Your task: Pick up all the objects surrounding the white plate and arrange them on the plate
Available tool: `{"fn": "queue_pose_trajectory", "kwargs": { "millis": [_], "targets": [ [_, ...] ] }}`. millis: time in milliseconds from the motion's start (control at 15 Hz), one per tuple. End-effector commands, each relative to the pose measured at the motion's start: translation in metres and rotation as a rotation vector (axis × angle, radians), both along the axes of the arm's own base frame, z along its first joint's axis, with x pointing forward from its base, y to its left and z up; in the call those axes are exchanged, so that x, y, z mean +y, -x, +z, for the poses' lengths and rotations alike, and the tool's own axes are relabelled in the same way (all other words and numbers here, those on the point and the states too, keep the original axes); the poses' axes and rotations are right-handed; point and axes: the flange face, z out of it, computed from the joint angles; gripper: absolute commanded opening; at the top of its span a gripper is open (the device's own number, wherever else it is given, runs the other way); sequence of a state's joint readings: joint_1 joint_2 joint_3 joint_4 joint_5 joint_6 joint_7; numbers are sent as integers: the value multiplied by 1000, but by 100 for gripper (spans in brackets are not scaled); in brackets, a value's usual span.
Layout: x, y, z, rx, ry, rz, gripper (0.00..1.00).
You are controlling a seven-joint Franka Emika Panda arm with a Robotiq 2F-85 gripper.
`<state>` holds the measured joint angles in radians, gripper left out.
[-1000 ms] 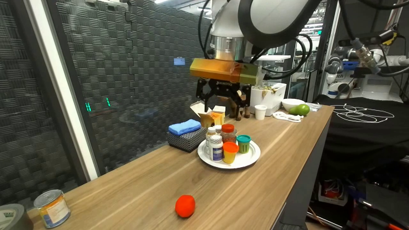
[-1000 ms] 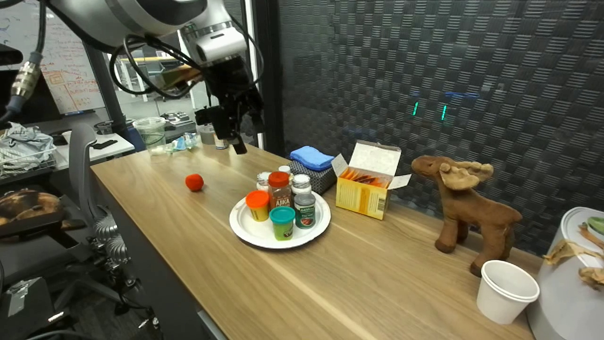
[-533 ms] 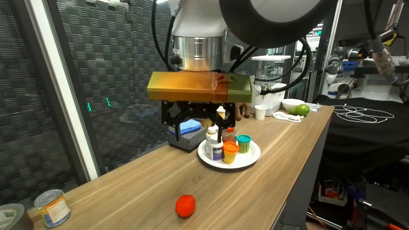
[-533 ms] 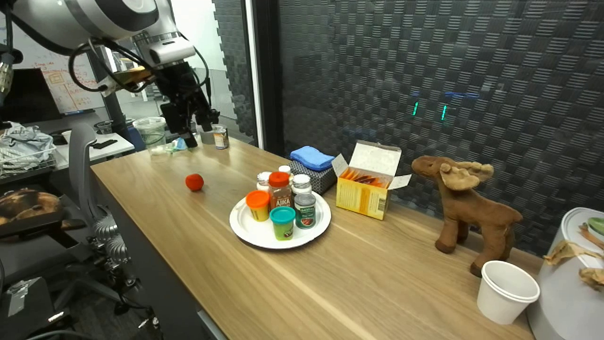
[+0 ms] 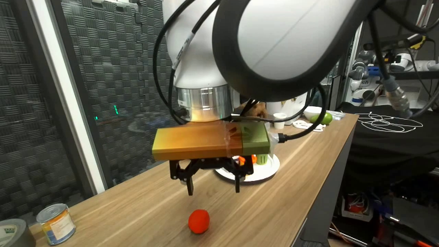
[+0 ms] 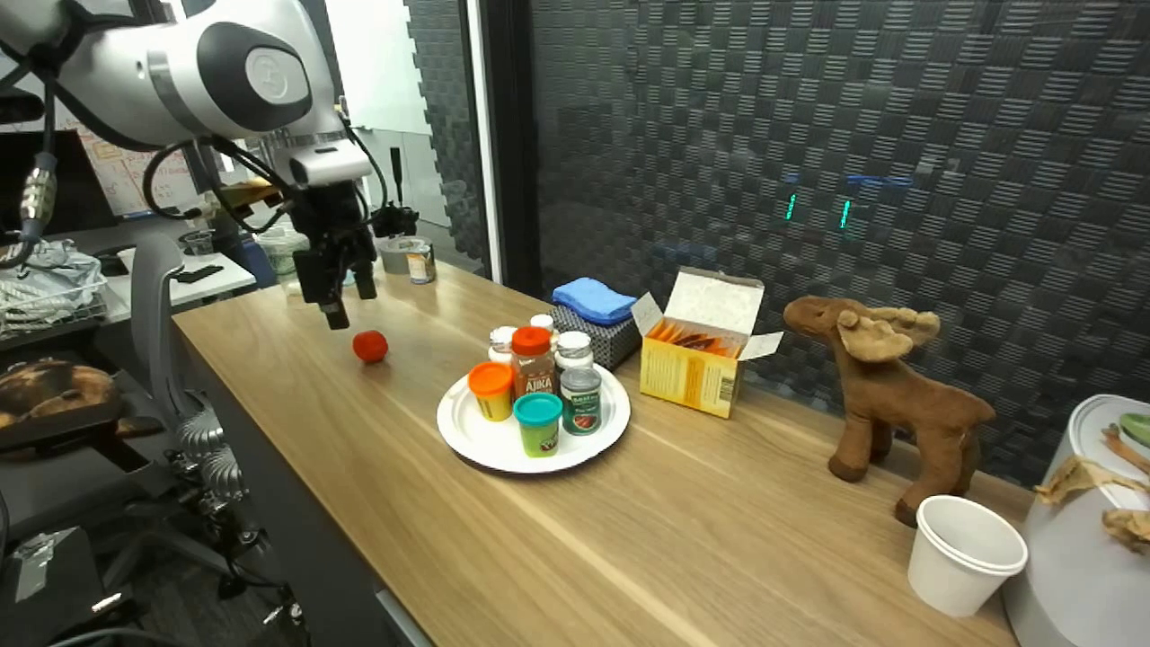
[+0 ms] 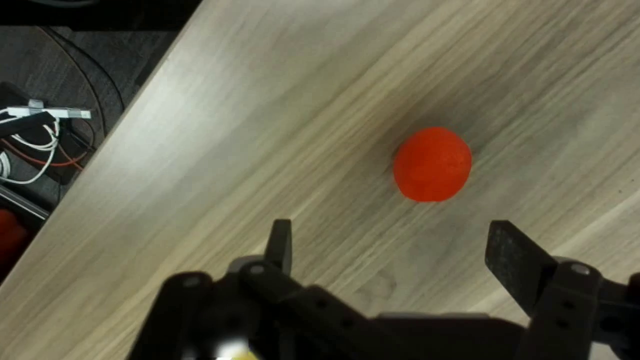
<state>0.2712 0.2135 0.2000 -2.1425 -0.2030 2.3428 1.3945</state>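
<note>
The white plate (image 6: 490,440) holds several items: an orange-lidded yellow tub (image 6: 491,395), a teal-lidded green tub (image 6: 539,427), a red-capped jar (image 6: 532,364), a small can (image 6: 581,402) and white-capped bottles (image 6: 573,350). A red ball (image 6: 370,347) lies alone on the table; it also shows in an exterior view (image 5: 199,221) and in the wrist view (image 7: 432,164). My gripper (image 5: 213,192) is open and empty, above the table near the ball. In the wrist view the ball lies ahead of the fingertips (image 7: 387,240), not between them. My gripper hides part of the plate (image 5: 271,168) in an exterior view.
A blue cloth (image 6: 593,300) on a dark patterned box, an open yellow box (image 6: 692,368), a brown toy animal (image 6: 907,404) and white cups (image 6: 961,557) stand along the wall side. A tin can (image 5: 56,224) and a tape roll (image 5: 15,233) stand at the far end.
My gripper has moved away from the plate's side toward the red ball and come lower. It has stayed open. The ball and the items on the plate have not moved.
</note>
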Motion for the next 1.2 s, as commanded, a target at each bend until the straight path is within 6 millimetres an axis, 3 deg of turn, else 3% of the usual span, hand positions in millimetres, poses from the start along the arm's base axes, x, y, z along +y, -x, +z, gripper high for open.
{"fn": "queue_pose_trajectory", "kwargs": {
  "millis": [0, 1133],
  "targets": [
    [15, -7, -8, 30, -68, 2, 100],
    [9, -43, -48, 58, -146, -82, 100]
  ]
}}
